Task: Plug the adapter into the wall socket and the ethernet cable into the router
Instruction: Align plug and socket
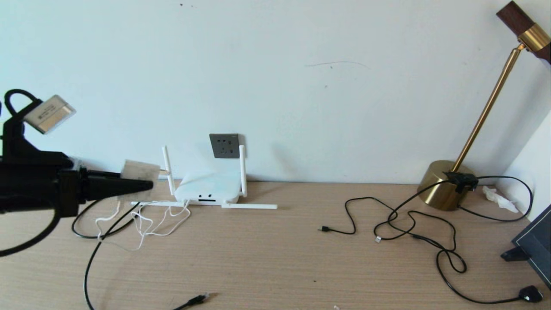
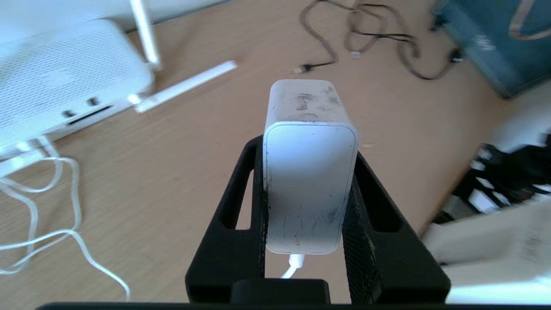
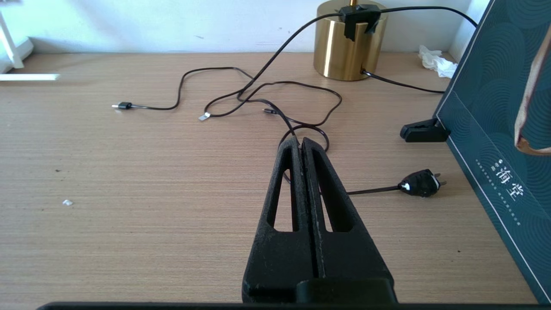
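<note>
My left gripper (image 1: 148, 185) hangs above the table's left side, shut on the white adapter (image 1: 140, 175). In the left wrist view both pads press the adapter's (image 2: 308, 193) sides, and its thin white cord (image 2: 292, 269) leaves the rear end. The cord (image 1: 146, 224) lies looped on the table. To the right stands the white router (image 1: 208, 188) with its antennas; its dark port slots (image 2: 88, 113) face the front. The dark grey wall socket (image 1: 224, 145) sits on the wall just behind it. The ethernet cable's clear-tipped end (image 1: 196, 299) lies near the front edge. My right gripper (image 3: 302, 140) is shut and empty.
A brass lamp (image 1: 443, 185) stands at the back right with thin black cables (image 1: 413, 224) sprawled before it. A black mains plug (image 1: 530, 294) lies at the front right. A dark teal box (image 1: 536, 245) leans at the right edge, with a crumpled tissue (image 1: 499, 198) behind it.
</note>
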### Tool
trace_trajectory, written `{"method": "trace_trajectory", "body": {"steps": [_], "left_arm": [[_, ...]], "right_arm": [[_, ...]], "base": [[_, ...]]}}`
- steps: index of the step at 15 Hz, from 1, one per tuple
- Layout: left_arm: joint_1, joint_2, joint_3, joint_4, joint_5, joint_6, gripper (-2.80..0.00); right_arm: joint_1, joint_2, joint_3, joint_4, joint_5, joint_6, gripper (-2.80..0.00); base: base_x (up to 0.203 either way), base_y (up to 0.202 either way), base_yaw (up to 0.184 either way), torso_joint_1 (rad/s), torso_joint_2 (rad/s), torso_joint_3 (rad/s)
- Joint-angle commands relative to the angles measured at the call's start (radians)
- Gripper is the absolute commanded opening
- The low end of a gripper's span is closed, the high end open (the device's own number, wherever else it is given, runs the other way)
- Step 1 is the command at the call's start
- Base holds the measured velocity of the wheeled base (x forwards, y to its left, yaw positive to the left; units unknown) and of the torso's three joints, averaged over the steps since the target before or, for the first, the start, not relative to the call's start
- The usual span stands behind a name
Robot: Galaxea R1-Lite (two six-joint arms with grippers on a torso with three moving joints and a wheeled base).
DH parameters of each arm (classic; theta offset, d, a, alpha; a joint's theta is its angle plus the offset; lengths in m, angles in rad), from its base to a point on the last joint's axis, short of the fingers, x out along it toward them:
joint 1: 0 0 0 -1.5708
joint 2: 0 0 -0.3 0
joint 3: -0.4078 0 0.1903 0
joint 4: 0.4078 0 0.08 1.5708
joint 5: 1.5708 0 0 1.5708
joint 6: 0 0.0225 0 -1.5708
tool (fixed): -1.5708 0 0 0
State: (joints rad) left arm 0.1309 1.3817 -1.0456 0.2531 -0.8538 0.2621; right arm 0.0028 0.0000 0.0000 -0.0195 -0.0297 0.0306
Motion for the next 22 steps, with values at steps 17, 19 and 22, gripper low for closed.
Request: {"method": "trace_trajectory", "body": {"steps": [17, 19, 22], "left_arm": [[-0.235, -0.024, 0.481, -0.934, 0.575, -0.285, -2.80], [-0.235, -0.017, 0.482, -0.934, 0.584, -0.285, -2.80], [-0.237, -0.018, 0.499, -0.936, 0.584, -0.287, -2.80]], "right_arm": [[0.000, 0.001, 0.000, 0.000, 0.000, -0.001, -2.80], [0.000, 0.000, 0.000, 0.000, 0.000, -0.001, -2.80], [0.000, 0.000, 0.000, 0.000, -0.001, -0.001, -2.80]], "base": [[0.000, 0.000, 0.000, 0.000, 0.00, 0.000], [0.000, 0.000, 0.000, 0.000, 0.00, 0.000], [0.000, 0.000, 0.000, 0.000, 0.00, 0.000]]}}
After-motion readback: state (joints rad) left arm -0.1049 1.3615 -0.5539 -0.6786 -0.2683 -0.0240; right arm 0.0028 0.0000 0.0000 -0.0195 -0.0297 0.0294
